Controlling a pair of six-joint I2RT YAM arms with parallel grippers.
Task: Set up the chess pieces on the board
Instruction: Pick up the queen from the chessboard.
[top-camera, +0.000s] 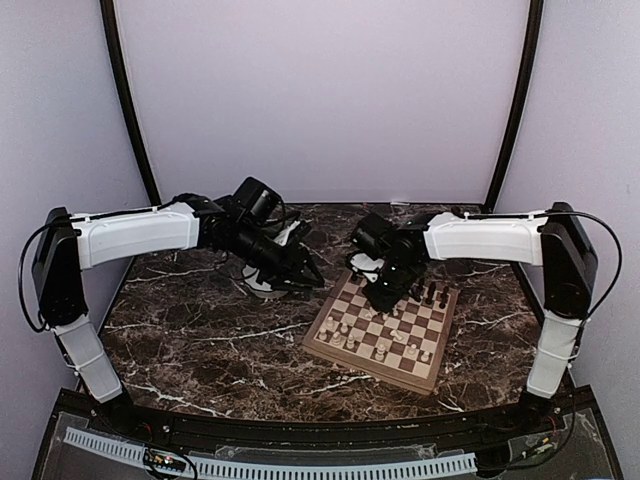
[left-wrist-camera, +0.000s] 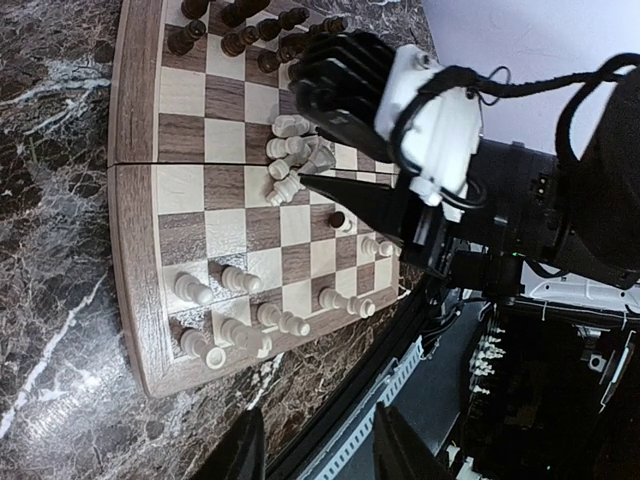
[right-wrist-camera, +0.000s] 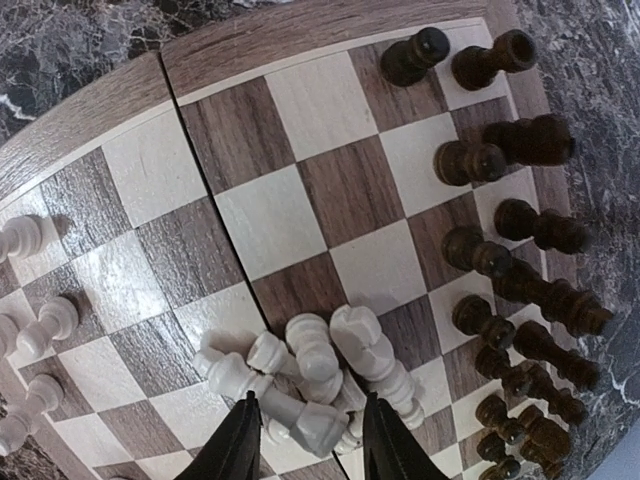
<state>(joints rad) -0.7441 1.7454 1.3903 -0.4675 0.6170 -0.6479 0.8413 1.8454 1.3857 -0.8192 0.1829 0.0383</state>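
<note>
We have the square wooden chessboard (top-camera: 366, 362) with light and dark brown checks right of centre on the dark marble worktop (top-camera: 200, 350). Near rows: pale cream wooden chessmen (left-wrist-camera: 190, 289) upright; mid-board a heap (right-wrist-camera: 320, 365) lies flat. Our right gripper (right-wrist-camera: 305, 440), open, straddles one toppled piece (right-wrist-camera: 295, 420). We'd expect an end-on pinch to pop it or drag neighbours: its long axis runs roughly near-to-far, along the closing line. Our left gripper (left-wrist-camera: 315, 455): spread, empty.

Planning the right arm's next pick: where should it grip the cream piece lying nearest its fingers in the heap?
Probably the cream piece by its narrow stem, right pincer from straight above: it lies flat, others crowding its far side.
</note>
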